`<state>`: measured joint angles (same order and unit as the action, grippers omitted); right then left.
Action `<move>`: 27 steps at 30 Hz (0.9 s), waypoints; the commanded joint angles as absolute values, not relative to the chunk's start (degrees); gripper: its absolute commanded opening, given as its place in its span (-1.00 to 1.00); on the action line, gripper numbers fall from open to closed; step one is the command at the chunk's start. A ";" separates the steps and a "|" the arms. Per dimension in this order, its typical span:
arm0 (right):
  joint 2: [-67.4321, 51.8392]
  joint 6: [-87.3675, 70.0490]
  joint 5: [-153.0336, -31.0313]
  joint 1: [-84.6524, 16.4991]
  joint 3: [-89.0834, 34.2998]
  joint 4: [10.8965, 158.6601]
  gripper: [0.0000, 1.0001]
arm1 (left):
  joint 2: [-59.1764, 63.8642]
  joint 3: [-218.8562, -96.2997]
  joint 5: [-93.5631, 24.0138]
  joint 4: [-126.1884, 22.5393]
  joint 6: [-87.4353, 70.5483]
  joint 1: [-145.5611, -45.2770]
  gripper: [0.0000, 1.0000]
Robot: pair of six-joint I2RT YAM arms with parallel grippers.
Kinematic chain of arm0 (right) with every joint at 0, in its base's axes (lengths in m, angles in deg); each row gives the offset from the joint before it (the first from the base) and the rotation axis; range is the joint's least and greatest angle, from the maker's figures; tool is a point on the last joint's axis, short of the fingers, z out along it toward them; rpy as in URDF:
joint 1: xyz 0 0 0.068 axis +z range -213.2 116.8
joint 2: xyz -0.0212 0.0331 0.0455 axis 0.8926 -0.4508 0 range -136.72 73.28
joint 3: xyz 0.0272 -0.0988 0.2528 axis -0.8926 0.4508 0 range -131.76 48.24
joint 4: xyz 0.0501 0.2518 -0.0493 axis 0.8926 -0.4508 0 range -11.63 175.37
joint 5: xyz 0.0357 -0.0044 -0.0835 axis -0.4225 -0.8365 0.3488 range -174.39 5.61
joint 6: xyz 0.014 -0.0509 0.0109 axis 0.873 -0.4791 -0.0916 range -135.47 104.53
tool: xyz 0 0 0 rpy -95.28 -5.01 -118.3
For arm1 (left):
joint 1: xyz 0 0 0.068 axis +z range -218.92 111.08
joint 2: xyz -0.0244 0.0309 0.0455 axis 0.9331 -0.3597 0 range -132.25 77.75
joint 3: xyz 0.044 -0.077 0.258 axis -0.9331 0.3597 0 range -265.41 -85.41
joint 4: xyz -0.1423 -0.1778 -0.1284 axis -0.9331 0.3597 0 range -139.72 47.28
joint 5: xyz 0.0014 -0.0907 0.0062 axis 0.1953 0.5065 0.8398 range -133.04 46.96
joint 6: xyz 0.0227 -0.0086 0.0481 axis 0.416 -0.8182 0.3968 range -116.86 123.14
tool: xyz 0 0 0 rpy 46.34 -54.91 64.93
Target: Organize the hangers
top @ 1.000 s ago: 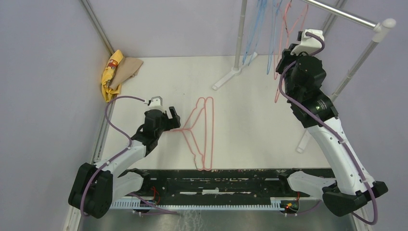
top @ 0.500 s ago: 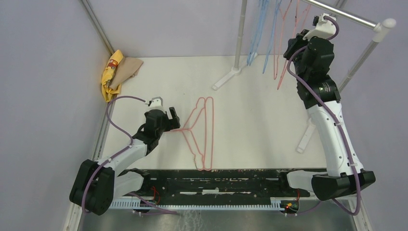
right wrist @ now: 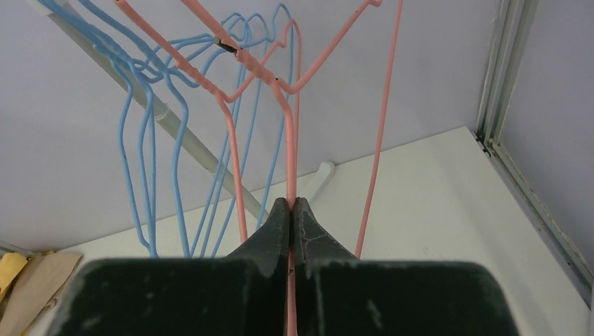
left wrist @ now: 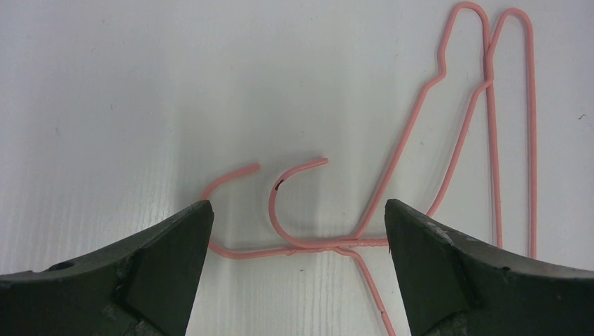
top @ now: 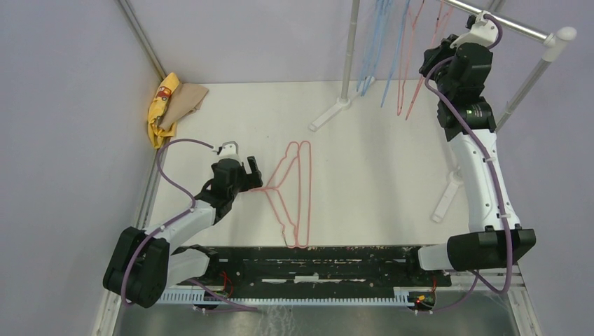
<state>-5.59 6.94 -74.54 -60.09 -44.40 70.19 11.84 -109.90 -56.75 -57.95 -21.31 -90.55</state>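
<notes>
Two pink-red hangers (top: 293,192) lie overlapped flat on the white table, hooks pointing left. My left gripper (top: 253,173) is open just above their hooks (left wrist: 294,210), a finger on each side, touching neither. My right gripper (top: 438,59) is raised by the rack's top rail (top: 515,26) and is shut on a pink-red hanger's wire (right wrist: 291,147), which hangs among other pink-red hangers (top: 413,63). Several light blue hangers (right wrist: 150,140) hang on the rail to the left; they also show in the top view (top: 378,49).
The rack's white foot (top: 329,112) and pole (top: 348,52) stand at the back centre; another leg (top: 448,192) slants down at the right. A yellow and tan cloth (top: 170,103) lies at the back left corner. A metal frame rail (top: 143,42) runs along the left wall.
My right arm has swung back toward the rail, carrying the pink-red hanger with it. The left gripper and the two table hangers have stayed put.
</notes>
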 commanded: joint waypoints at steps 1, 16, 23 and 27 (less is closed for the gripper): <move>-7.04 8.34 -76.74 -61.37 -48.20 73.87 -0.99 | 11.66 -112.20 -58.59 -59.50 -20.48 -90.54 0.98; -3.21 10.36 -77.27 -62.15 -39.70 71.85 0.10 | 9.64 -111.87 -58.27 -60.43 -20.66 -90.53 0.98; 7.50 11.34 -78.52 -62.06 -35.29 69.18 0.35 | 8.68 -112.24 -58.39 -60.45 -20.72 -90.54 0.98; 13.29 10.54 -80.94 -61.20 -32.63 68.50 0.40 | 8.27 -112.21 -58.18 -60.85 -21.28 -90.49 0.98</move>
